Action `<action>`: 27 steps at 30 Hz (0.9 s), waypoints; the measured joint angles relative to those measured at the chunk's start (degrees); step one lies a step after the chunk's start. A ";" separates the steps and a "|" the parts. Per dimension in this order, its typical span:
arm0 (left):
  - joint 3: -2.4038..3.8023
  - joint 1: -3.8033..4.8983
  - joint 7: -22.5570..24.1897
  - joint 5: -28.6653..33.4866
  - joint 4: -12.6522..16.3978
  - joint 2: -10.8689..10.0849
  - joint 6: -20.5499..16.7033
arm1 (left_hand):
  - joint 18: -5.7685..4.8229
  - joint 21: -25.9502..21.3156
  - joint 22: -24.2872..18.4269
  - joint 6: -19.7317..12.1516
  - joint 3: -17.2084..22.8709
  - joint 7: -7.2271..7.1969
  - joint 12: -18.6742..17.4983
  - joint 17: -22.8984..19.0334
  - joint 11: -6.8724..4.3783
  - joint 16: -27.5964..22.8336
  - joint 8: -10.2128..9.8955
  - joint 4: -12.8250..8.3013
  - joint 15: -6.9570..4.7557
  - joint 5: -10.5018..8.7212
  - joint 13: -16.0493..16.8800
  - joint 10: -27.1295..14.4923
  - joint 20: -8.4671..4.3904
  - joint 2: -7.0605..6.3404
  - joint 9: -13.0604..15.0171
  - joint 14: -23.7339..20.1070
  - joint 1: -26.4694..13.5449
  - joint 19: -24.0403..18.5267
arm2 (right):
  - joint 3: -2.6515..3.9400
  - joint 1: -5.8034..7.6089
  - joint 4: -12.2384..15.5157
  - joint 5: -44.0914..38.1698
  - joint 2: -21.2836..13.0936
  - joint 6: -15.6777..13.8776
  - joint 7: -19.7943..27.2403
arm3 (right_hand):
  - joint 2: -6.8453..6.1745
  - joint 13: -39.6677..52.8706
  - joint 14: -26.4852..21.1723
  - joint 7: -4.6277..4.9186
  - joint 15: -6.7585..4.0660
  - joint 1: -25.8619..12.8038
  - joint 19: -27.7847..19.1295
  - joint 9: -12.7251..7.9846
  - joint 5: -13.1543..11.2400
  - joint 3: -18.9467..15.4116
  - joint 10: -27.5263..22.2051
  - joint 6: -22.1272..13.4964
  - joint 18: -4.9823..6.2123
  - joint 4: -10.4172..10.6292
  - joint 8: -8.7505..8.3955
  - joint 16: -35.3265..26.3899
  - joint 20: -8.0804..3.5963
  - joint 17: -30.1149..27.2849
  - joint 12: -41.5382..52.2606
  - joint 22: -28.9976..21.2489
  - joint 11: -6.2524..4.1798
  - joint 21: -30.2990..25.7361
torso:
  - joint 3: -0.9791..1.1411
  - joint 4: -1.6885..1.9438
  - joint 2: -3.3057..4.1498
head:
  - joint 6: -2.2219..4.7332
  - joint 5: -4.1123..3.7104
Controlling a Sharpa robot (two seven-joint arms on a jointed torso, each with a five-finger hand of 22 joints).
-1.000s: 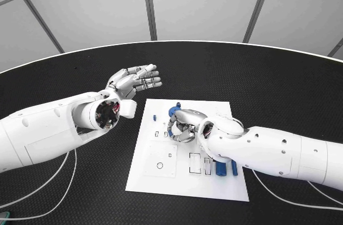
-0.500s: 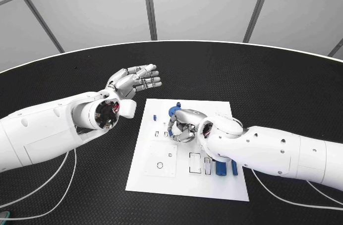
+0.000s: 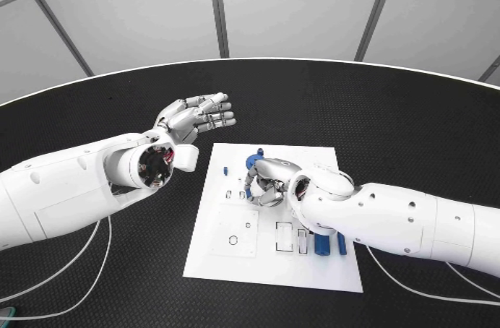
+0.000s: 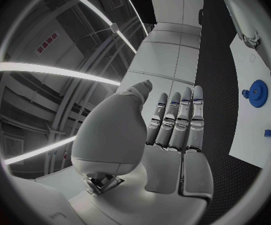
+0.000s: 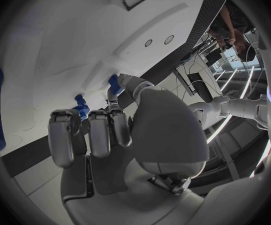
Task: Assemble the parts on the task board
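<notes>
1. The white board (image 3: 273,219) sat in the middle of the black table (image 3: 396,118), long side running from the near edge toward the far edge.
2. The right hand (image 3: 269,180) was down over the far half of the board, fingers curled in. In the right wrist view it looked like its fingertips (image 5: 118,85) were pinching a small blue piece (image 5: 115,83) above the board surface, with another blue bit (image 5: 81,107) just beside it.
3. The left hand (image 3: 196,115) was up off the table past the board's far left corner, holding nothing, fingers (image 4: 179,120) straight and pressed side by side, thumb out to the side.
4. A blue gear (image 4: 258,92) lay near the board's far edge.
5. A little blue peg (image 3: 225,171) stood by the left edge.
6. Two long blue bars (image 3: 324,244) lay side by side toward the near right corner, partly under the right arm.
</notes>
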 measured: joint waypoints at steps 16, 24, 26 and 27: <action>0.00 0.00 -0.17 0.00 0.11 -0.17 0.03 | 0.00 0.00 -0.01 0.00 0.00 0.00 0.00 -0.01 0.00 0.00 0.00 0.00 0.00 0.00 0.00 0.00 0.00 0.00 0.00 0.00 0.00 0.00 | 0.00 0.00 -0.41 0.00 0.21 0.74 0.32 | -0.88 -0.01 0.22 1.18 1.00 -0.89 0.01 -0.70 -0.11 0.72 0.20 -2.70 0.01 -0.70 -1.72 0.00 0.83 -0.01 -1.21 0.00 1.03 0.00 | 0.03 -0.01 -0.01 | -0.11 0.12; 0.00 0.00 -0.26 0.00 0.18 -0.26 0.09 | 0.00 0.00 -0.01 0.00 0.00 0.00 -0.21 -0.01 0.00 0.00 0.00 0.00 0.00 -0.26 0.00 0.00 0.00 -0.22 0.00 0.00 -0.22 0.00 | 0.00 0.00 -0.85 0.00 0.31 0.77 0.54 | -1.33 -0.01 0.04 1.67 1.23 -1.34 -0.18 -0.95 -0.96 0.88 0.14 -3.24 0.00 -0.86 -2.50 0.00 1.06 -0.01 -1.85 0.00 1.50 0.00 | 0.05 -0.01 0.00 | -0.08 0.21; 0.00 0.00 -0.27 0.00 0.19 -0.28 0.10 | 0.00 0.00 -0.01 0.00 0.00 0.00 -0.21 -0.02 0.00 0.00 0.00 0.00 0.00 -0.26 0.00 0.00 0.00 -0.22 0.00 0.00 -0.22 0.00 | 0.00 0.00 -0.98 0.00 0.34 0.68 0.56 | -1.58 -0.01 0.09 1.73 1.55 -1.59 -0.02 -1.12 -1.22 0.88 -0.07 -3.86 0.00 -0.86 -2.69 0.00 1.25 -0.01 -2.20 0.00 1.71 0.00 | 0.05 -0.04 0.00 | -0.13 0.24; 0.00 0.00 -0.27 0.00 0.19 -0.30 0.11 | 0.00 0.00 -0.02 0.00 0.00 0.00 -0.21 -0.02 0.00 0.00 0.00 0.00 0.00 -0.26 0.00 0.00 0.00 -0.22 0.00 0.00 -0.22 0.00 | 0.00 0.00 -1.03 0.00 0.35 0.63 0.59 | -1.71 -0.01 0.01 1.90 1.62 -1.72 -0.16 -1.21 -1.22 0.88 -0.07 -4.04 0.00 -0.86 -2.95 0.00 1.39 -0.01 -2.22 0.00 1.71 0.00 | 0.05 -0.04 0.00 | -0.15 0.24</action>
